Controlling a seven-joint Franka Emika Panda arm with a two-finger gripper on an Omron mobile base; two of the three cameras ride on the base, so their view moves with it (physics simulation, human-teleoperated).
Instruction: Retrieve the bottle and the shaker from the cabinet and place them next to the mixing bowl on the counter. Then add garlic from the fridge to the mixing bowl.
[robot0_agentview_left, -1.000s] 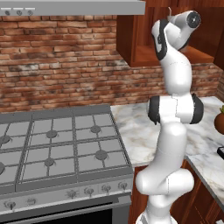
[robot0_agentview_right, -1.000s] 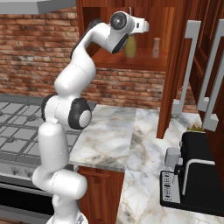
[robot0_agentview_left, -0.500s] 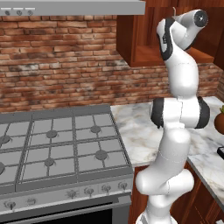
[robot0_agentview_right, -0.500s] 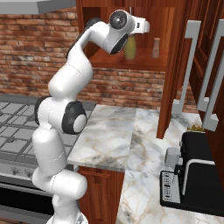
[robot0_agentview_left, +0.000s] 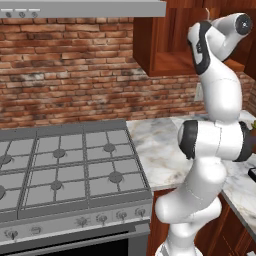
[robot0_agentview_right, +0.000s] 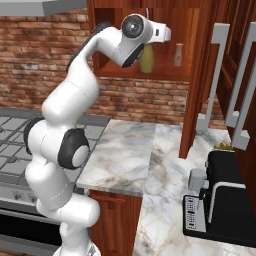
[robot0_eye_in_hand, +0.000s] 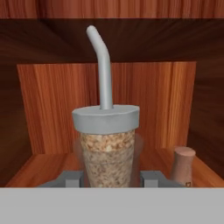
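Bottle (robot0_agentview_right: 146, 59) half hidden behind the arm (robot0_agentview_right: 131, 42).

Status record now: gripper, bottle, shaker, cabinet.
gripper: inside the cabinet, shut on the bottle
bottle: upright between the fingers; cannot tell if lifted off the shelf
shaker: upright on the shelf, right of the bottle, apart from it
cabinet: open

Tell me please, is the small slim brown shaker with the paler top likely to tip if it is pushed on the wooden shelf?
Probably yes: the small slim brown shaker stands upright and is taller than it is wide, so a push near its top may topple it. It looks stiff and likely light.
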